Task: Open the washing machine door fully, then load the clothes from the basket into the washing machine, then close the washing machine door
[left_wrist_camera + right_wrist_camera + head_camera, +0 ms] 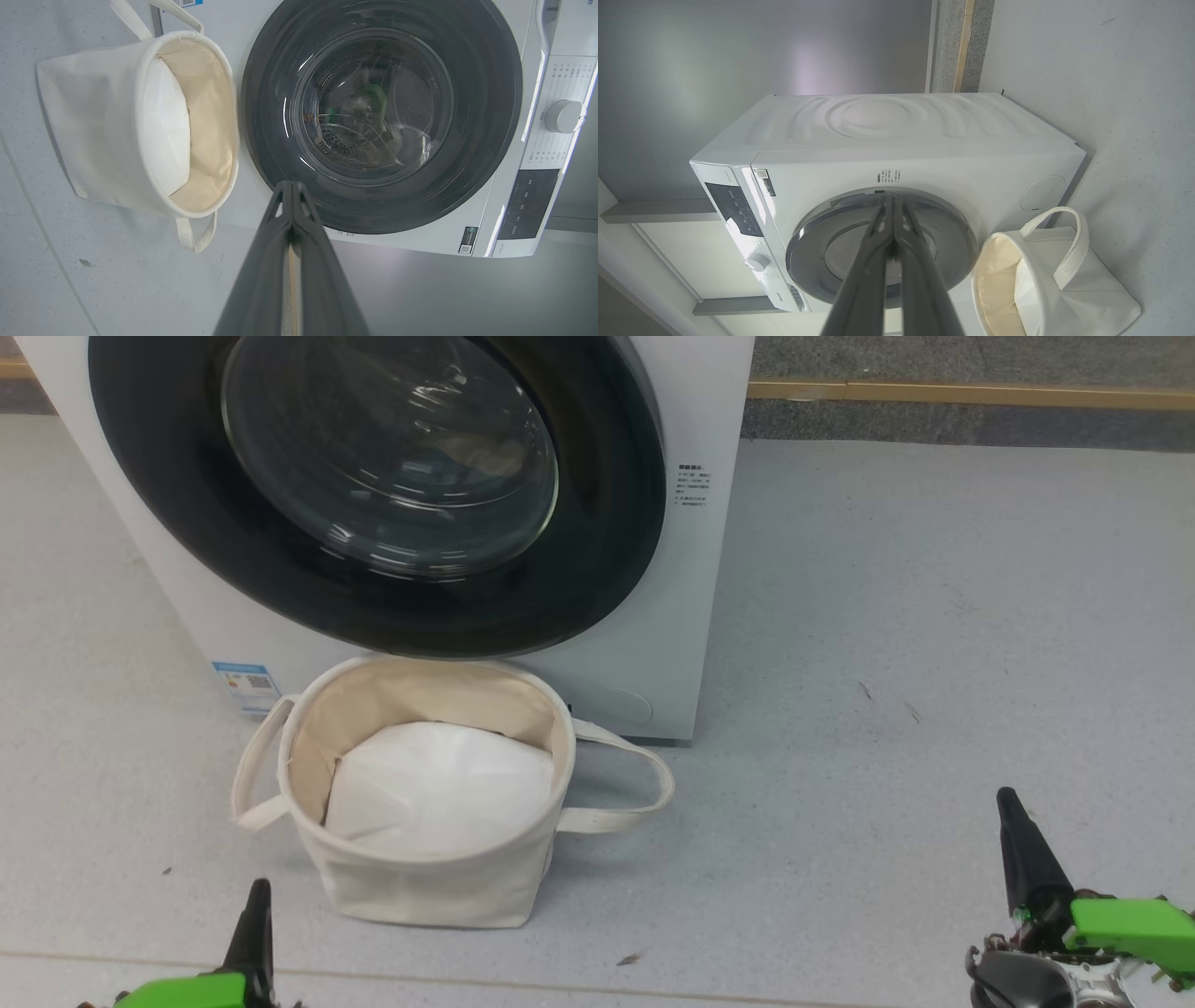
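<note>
Jaws on both arms are pressed together with nothing between them: your left gripper (292,186) is closed right to the tips in its wrist view, and your right gripper (893,198) looks the same in its own. From the head view they sit low at the lower left and lower right corners, over the grey floor (887,663), touching neither the basket nor the machine. You have the washing machine (709,569) straight ahead, and the washing machine door (373,485) lies shut, flat against its white front, the glossy black rim ringing the bulging glass. Through that glass you can make out a dim tan shape (485,453) inside the drum (too blurred by reflections to say what it is). You will find the basket (420,887) upright on the floor just in front of the machine, directly below the door, its back rim close against the white front panel and its two strap handles looping out to either side. Inside it lies a flat white liner pad (439,789), tilted against the canvas wall. A small blue label sticker (245,683) sits on the machine's lower left corner, just beside the basket's left handle, and the left wrist view shows you a round control knob (564,115) on the panel beyond the door.
</note>
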`<state>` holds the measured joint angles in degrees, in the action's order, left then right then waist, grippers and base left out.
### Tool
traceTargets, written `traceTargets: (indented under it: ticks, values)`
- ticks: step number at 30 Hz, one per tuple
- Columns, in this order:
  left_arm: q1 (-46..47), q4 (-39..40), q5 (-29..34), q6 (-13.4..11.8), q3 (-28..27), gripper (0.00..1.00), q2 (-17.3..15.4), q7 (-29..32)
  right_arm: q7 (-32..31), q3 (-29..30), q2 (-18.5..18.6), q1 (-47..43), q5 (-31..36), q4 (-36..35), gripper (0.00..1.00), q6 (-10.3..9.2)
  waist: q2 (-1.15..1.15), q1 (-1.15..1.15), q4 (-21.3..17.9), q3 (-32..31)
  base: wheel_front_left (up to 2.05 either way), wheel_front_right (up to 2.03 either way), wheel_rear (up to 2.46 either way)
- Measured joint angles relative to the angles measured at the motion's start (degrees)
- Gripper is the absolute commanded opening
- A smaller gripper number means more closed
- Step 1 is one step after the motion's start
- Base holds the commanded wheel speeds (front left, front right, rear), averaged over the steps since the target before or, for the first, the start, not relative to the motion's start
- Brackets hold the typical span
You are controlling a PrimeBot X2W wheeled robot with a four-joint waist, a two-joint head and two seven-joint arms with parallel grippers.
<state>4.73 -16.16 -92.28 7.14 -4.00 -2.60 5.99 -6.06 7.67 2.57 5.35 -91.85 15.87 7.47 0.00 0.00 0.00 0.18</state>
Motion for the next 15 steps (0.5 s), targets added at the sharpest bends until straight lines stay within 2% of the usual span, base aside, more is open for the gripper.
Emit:
traceTargets:
  ticks: [15]
  values:
    - [0.0, 0.0, 0.0, 0.0, 0.0, 0.0, 0.0, 0.1, 0.0, 0.0, 0.0, 0.0, 0.0, 0.0, 0.0, 0.0, 0.0, 0.0, 0.0, 0.0, 0.0, 0.0, 0.0]
